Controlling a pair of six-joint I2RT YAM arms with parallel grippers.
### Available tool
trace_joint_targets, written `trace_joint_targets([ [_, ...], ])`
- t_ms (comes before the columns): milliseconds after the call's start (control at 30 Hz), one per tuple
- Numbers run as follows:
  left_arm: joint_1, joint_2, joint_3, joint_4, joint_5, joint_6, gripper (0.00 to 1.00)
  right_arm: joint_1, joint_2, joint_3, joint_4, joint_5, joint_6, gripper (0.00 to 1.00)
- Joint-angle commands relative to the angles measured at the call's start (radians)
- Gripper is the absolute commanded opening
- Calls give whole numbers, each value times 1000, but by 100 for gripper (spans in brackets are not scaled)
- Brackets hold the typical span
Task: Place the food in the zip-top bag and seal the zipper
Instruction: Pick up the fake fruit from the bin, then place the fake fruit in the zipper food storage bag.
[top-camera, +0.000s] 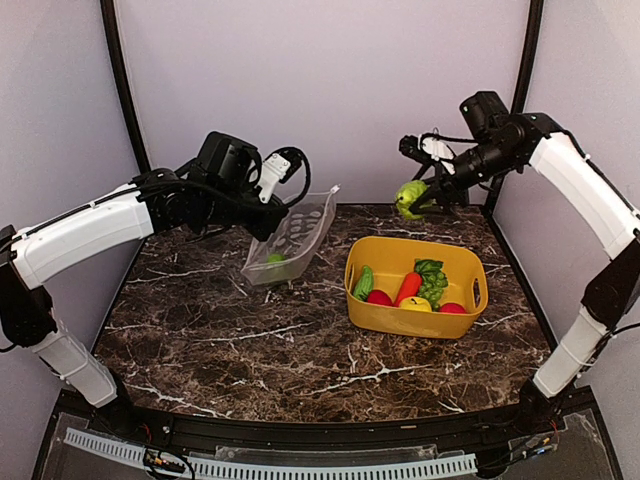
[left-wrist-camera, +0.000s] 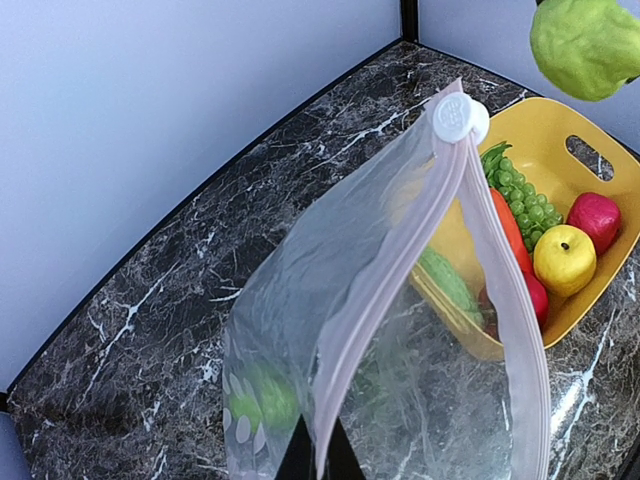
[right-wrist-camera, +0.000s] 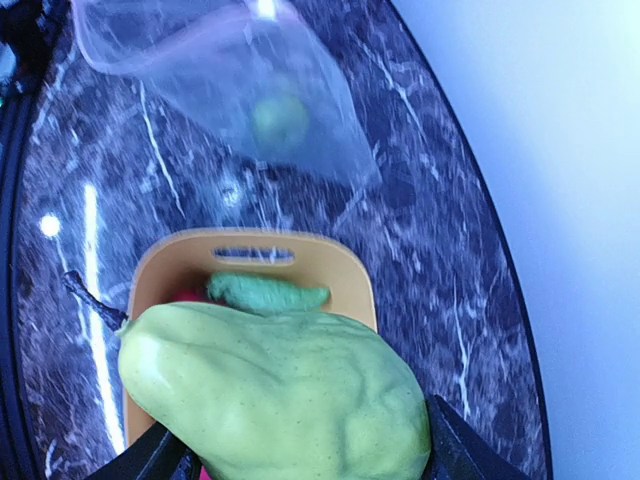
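Note:
The zip-top bag (top-camera: 292, 238) hangs tilted over the left of the table with its mouth gaping. My left gripper (left-wrist-camera: 320, 466) is shut on the pinkish zipper (left-wrist-camera: 398, 262) strip at the mouth's near edge. The white slider (left-wrist-camera: 458, 118) sits at the far end. A green piece of food (left-wrist-camera: 256, 402) lies inside the bag. My right gripper (top-camera: 418, 198) is raised at the back right, above the basket's far side, shut on a green toy pear (right-wrist-camera: 285, 385). More food lies in the yellow basket (top-camera: 415, 322): cucumber (top-camera: 363, 282), carrot (top-camera: 408, 287), green grapes (top-camera: 431, 274), yellow fruit (top-camera: 415, 303) and red balls (top-camera: 379, 297).
The yellow basket stands right of centre on the dark marble table (top-camera: 260, 340). Grey walls close in the back and both sides, with a black post (top-camera: 122, 80) at the back left corner.

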Motion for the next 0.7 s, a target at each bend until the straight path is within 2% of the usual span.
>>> trace_joint_targets([
  [0,-3,-12,-14,10,-21,-3,1,61,57,175,-32,-259,102,52],
  [300,-3,-9,-14,24,-13,-49,1,236,118,281,156,-519,278,54],
  [467,-3,-38,-31,62,-4,-87,1,302,192,314,178,-548,298,56],
  [667,-3,-83,-61,102,-30,-161,1,314,290,366,221,-547,326,57],
])
